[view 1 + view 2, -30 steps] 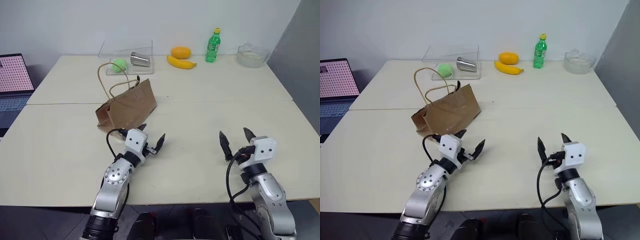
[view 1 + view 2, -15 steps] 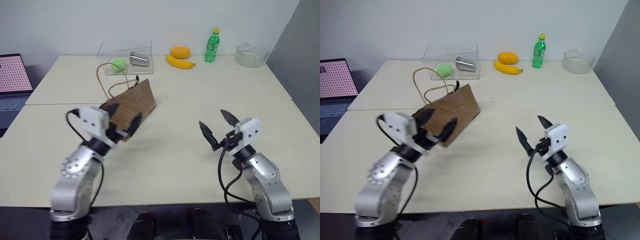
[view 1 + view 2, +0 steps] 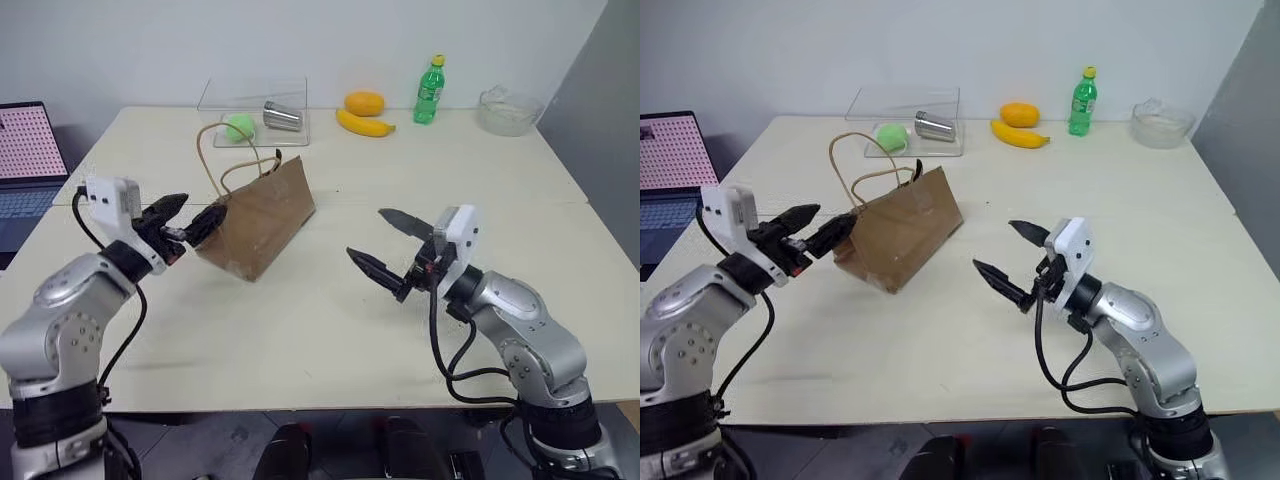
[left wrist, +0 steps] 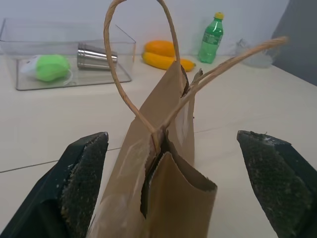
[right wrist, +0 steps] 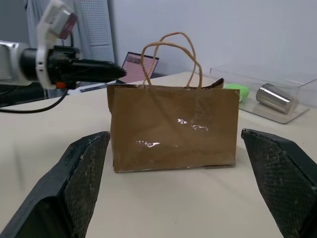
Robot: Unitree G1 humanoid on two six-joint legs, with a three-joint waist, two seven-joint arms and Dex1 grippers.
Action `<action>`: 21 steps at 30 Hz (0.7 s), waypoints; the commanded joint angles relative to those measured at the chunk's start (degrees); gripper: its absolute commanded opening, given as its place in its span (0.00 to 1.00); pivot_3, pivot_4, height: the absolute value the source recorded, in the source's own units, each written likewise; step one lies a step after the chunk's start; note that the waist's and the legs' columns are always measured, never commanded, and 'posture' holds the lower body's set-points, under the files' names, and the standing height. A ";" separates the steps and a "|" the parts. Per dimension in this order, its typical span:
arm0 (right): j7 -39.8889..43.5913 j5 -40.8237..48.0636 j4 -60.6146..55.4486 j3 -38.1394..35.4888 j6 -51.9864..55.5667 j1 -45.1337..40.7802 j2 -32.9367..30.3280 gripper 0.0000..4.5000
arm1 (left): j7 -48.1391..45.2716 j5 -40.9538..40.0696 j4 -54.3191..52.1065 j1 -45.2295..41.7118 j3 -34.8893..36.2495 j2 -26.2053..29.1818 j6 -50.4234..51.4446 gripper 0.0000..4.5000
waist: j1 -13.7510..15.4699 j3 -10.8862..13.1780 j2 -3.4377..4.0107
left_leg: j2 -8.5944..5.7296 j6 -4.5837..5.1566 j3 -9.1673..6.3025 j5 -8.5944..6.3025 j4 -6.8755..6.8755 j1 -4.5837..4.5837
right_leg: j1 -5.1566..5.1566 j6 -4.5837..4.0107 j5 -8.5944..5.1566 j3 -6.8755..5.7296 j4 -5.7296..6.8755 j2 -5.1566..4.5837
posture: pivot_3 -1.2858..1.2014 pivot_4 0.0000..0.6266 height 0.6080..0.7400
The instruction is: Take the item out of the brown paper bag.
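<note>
Left end effector (image 3: 190, 221): fingers spread wide, empty, at the brown paper bag's (image 3: 262, 218) narrow end. Right end effector (image 3: 388, 248): spread wide, empty, facing its broad side. Bag upright on desk (image 3: 420, 190); contents hidden. Clear tray (image 3: 252, 112): green ball (image 3: 238, 127), metal cup (image 3: 282, 116). Right wrist view adds a laptop (image 5: 140, 64).

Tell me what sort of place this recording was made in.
Probably a lab or office room staged for robot tests. Two plain pale tables stand pushed together against a bare wall, a laptop sits open at the side, and unrelated props are laid out: a paper bag, a banana, a green bottle.
</note>
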 commanded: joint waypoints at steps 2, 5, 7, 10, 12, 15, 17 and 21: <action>0.25 1.77 -4.54 0.22 1.82 -2.09 -0.52 1.00 | -2.19 2.12 6.47 -6.41 -3.28 1.64 0.41 0.97 | -0.02 0.01 -0.01 | 0.00 0.00 0.00 0.00 0.00 -0.01 | 0.00 0.00 0.00 0.00 0.00 0.00 | 0.52 0.24 1.00; 0.03 1.85 -5.44 0.45 2.92 -2.69 -0.66 1.00 | -4.07 4.62 10.68 -10.27 -6.42 1.72 -1.00 0.97 | -0.02 0.01 -0.01 | 0.00 0.00 0.01 0.00 0.00 -0.01 | -0.01 0.00 0.00 0.00 -0.01 0.00 | 0.52 0.24 1.00; -0.03 1.87 -5.93 0.60 3.60 -3.09 -0.87 1.00 | -4.92 6.55 14.09 -12.89 -7.98 1.51 -2.37 0.97 | -0.02 0.01 -0.02 | 0.00 0.00 0.00 0.00 0.00 -0.02 | -0.01 0.00 0.00 0.00 -0.01 0.00 | 0.52 0.24 1.00; -0.29 2.05 -6.41 0.56 4.46 -3.61 -1.08 1.00 | -5.86 8.72 18.89 -16.14 -9.05 0.88 -4.76 0.97 | -0.03 0.01 -0.02 | 0.00 0.00 0.00 0.00 0.00 -0.03 | -0.04 0.00 0.00 0.00 -0.01 0.00 | 0.52 0.24 1.00; -0.63 2.43 -6.95 0.43 5.34 -4.02 -1.16 1.00 | -6.46 9.82 22.19 -18.58 -9.04 0.54 -6.55 0.97 | -0.04 0.02 -0.02 | 0.00 0.00 0.00 0.00 0.00 -0.04 | -0.05 0.00 0.00 -0.01 0.00 0.00 | 0.52 0.24 1.00; -0.94 5.85 -7.76 -1.14 7.70 -5.41 -0.81 1.00 | -7.88 10.97 25.97 -21.94 -9.15 0.58 -8.32 0.97 | -0.04 0.02 -0.03 | 0.00 -0.01 -0.01 0.00 0.01 -0.06 | -0.05 0.00 0.00 -0.01 0.00 0.00 | 0.52 0.24 1.00; -0.55 8.58 -7.98 -2.39 8.93 -6.73 -0.85 1.00 | -9.27 11.84 27.77 -23.63 -9.64 0.91 -9.30 0.97 | -0.05 0.02 -0.04 | -0.01 -0.01 -0.01 0.00 0.01 -0.07 | -0.05 0.00 0.00 -0.01 -0.01 -0.01 | 0.52 0.24 1.00; 1.31 11.33 -7.77 -3.57 9.57 -8.59 -2.46 1.00 | -11.80 12.79 30.08 -25.64 -10.02 1.32 -10.14 0.97 | -0.08 0.02 -0.04 | -0.01 0.00 -0.01 0.00 0.00 -0.07 | -0.05 0.00 0.00 -0.02 -0.01 -0.02 | 0.52 0.24 1.00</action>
